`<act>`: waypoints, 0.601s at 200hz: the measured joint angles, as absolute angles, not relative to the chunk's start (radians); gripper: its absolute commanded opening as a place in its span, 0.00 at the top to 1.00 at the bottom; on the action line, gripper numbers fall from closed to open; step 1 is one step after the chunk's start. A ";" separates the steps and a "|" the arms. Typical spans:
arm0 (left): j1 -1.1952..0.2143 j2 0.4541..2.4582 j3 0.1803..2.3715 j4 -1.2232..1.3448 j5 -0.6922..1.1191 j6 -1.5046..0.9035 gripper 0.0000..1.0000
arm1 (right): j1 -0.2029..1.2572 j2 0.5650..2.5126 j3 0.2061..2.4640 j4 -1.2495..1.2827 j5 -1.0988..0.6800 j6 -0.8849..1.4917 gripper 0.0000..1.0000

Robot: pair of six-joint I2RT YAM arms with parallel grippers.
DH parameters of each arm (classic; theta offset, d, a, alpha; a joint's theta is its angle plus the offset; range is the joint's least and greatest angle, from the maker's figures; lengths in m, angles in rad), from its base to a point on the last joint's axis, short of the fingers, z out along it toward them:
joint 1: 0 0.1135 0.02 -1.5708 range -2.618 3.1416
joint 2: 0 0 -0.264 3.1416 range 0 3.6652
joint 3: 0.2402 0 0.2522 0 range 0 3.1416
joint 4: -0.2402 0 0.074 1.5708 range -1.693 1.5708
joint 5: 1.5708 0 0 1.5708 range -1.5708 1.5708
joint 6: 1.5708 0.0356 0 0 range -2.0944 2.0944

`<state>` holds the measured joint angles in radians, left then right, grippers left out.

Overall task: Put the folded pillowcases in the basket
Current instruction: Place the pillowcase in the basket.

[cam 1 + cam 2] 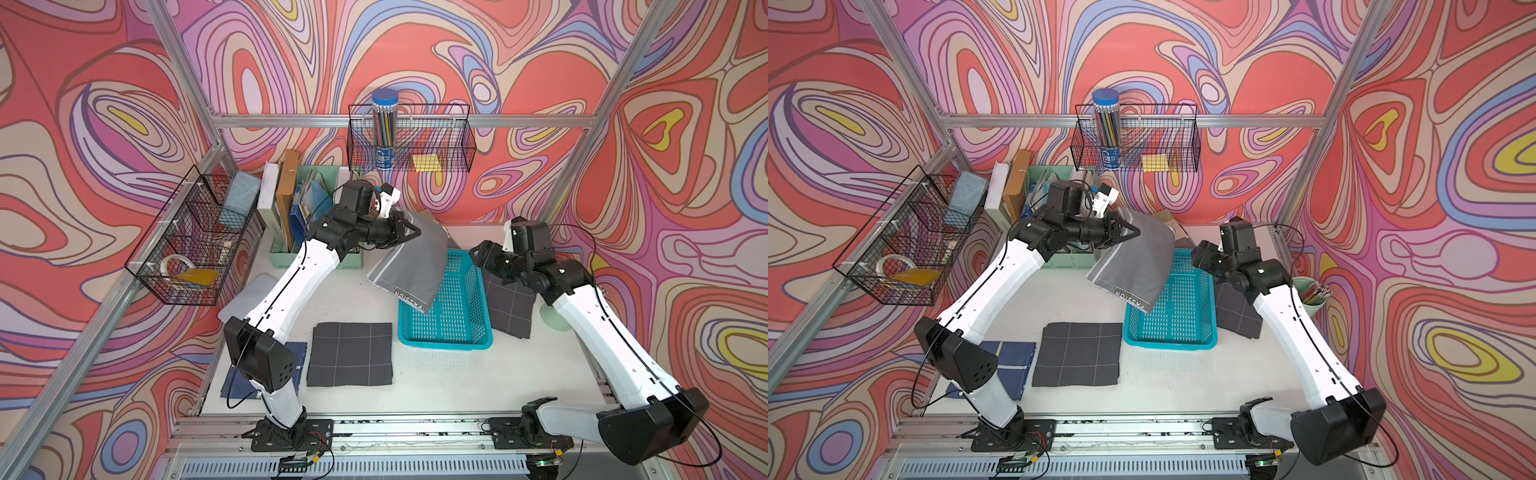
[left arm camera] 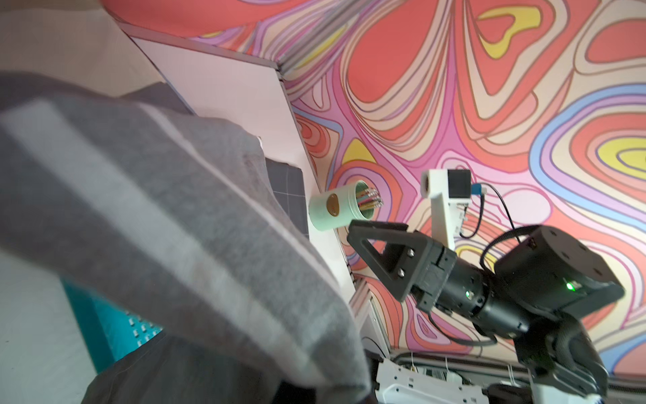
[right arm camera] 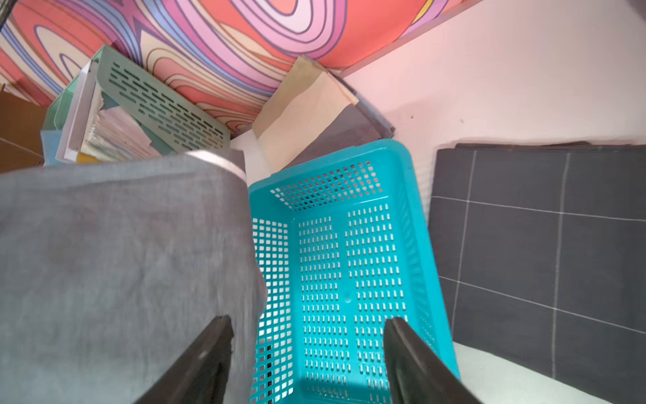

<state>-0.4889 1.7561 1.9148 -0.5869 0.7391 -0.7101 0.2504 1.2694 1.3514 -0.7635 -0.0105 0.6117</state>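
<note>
Turquoise plastic with slotted walls and floor, the rectangular basket [image 1: 444, 345] [image 1: 1167, 344] [image 3: 349, 150] sat on the white table [image 1: 436, 382]. The folded grey pillowcase [image 1: 409, 262] [image 1: 1138, 257] [image 3: 122, 262] hung in the air over its left side, not yet inside. The pillowcase's lower corner (the one with the printed label) overlapped the left rim in both top views; whether cloth met plastic could not be told.

The left gripper [image 1: 415, 235] [image 1: 1136, 233] was clamped tight on the pillowcase's upper edge. The right gripper [image 3: 309, 342] [image 1: 478, 253] hovered above the basket's far right corner, jaws well apart and holding nothing.

On the back wall a black wire basket [image 1: 453, 141] held a clear tube of pencils with a blue lid [image 1: 384, 124] and a yellow pad [image 1: 426, 163]. A second black wire basket [image 1: 187, 241] on the left wall held a roll of tape [image 1: 174, 266]. The mint-green file organiser [image 1: 286, 253] [image 3: 167, 101] behind the left arm was packed with upright books and folders. At the table's right edge a pale green cup [image 1: 1308, 305] [image 2: 332, 211] held coloured pencils.
</note>
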 measured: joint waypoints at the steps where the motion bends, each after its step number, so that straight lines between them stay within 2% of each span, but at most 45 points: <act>1: -0.493 1.761 1.919 -0.590 0.742 -0.706 1.00 | 0.249 1.269 1.350 -0.764 -0.010 0.611 0.30; 24: -0.553 1.841 2.028 -0.654 0.777 -0.638 1.00 | 0.210 1.251 1.316 -0.748 -0.015 0.599 0.30; 41: -0.599 1.905 2.130 -0.748 0.790 -0.551 1.00 | 0.201 1.241 1.277 -0.720 -0.054 0.584 0.24; 79: -0.627 1.945 2.246 -0.944 0.821 -0.391 1.00 | 0.199 1.237 1.272 -0.715 -0.096 0.566 0.24; 120: -0.643 1.991 2.274 -0.925 0.859 -0.413 1.00 | 0.188 1.168 1.275 -0.765 0.081 0.586 0.24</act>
<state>-0.6426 1.9915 2.2742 -0.9249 0.8585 -0.4129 0.1879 1.1675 1.2751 -0.7654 0.0811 0.5861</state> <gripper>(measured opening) 0.075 0.763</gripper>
